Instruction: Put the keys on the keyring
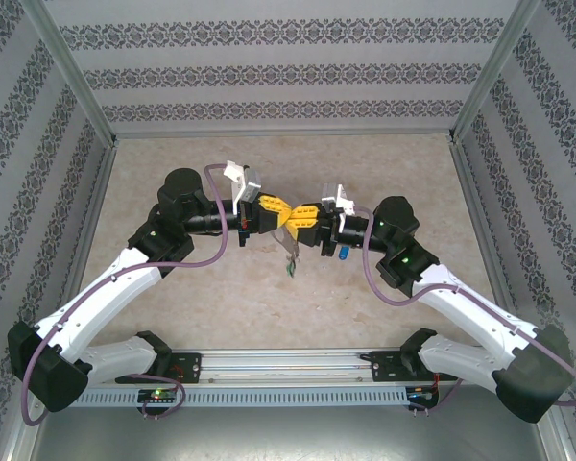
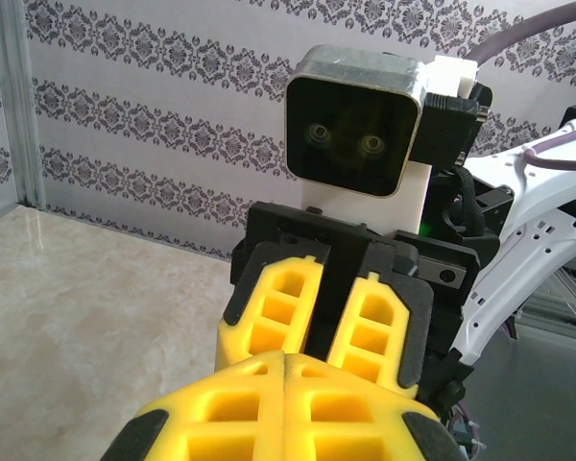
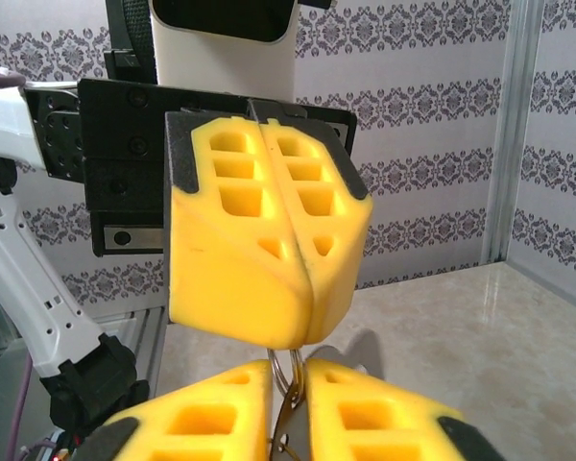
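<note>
Both arms reach in and meet tip to tip above the middle of the worktop [image 1: 221, 307], which is beige and marbled. Patterned walls [image 1: 288, 77] stand on three sides.

Left end effector [image 1: 280, 217]: yellow fingers clenched, seam tight with no gap in the right wrist view [image 3: 302, 322]. It is grasping the keyring [image 1: 290, 245]; the thin metal loop [image 3: 284, 373] comes out right under its tips. Its own wrist view shows the same pressed-together fingers [image 2: 286, 408].

Right end effector [image 1: 300, 218]: faces the left one, nearly touching it. In its own wrist view [image 3: 288, 418] the fingers stand close on either side of the loop with a narrow slot between them. Cannot tell if the pads actually pinch the metal. From the left wrist it shows head-on [image 2: 322, 336] with a dark slit between its fingers.

The keyring hangs down between the two end effectors, off the worktop, with a small greenish tag [image 1: 292, 270] at its low end.

Blue robot part [image 1: 343, 254]: a small blue spot just beside the right wrist, apart from the keyring and not on it. Too small to tell whether it lies flat on the worktop.
</note>
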`<move>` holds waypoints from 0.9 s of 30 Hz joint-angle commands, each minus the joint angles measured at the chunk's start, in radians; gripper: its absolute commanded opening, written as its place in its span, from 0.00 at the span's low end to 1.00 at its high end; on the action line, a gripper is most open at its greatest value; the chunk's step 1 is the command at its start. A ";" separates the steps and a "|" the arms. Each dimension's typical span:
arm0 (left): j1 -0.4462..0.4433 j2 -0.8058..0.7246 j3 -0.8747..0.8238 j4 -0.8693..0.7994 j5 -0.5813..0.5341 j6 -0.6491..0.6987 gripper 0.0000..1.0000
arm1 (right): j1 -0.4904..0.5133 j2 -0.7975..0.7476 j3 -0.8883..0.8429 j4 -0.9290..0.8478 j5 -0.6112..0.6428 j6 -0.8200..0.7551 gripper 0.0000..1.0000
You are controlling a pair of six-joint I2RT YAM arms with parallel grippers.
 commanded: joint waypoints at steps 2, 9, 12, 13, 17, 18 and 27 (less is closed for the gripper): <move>0.000 -0.018 0.014 0.035 0.042 0.001 0.00 | 0.017 0.003 0.035 0.036 -0.009 -0.010 0.06; 0.000 -0.021 0.051 -0.106 0.023 0.062 0.02 | 0.016 -0.020 0.032 0.005 0.018 -0.037 0.00; 0.002 -0.040 0.104 -0.278 -0.053 0.157 0.22 | 0.015 -0.050 0.041 -0.082 0.055 -0.091 0.00; 0.001 -0.044 0.128 -0.344 -0.077 0.197 0.25 | 0.016 -0.062 0.048 -0.135 0.072 -0.122 0.00; 0.001 -0.041 0.231 -0.590 -0.145 0.339 0.25 | 0.021 -0.093 0.097 -0.347 0.143 -0.257 0.00; 0.002 -0.031 0.267 -0.659 -0.155 0.378 0.24 | 0.025 -0.096 0.116 -0.406 0.165 -0.294 0.00; -0.004 0.077 0.480 -0.994 -0.176 0.567 0.32 | 0.114 -0.051 0.237 -0.632 0.328 -0.480 0.00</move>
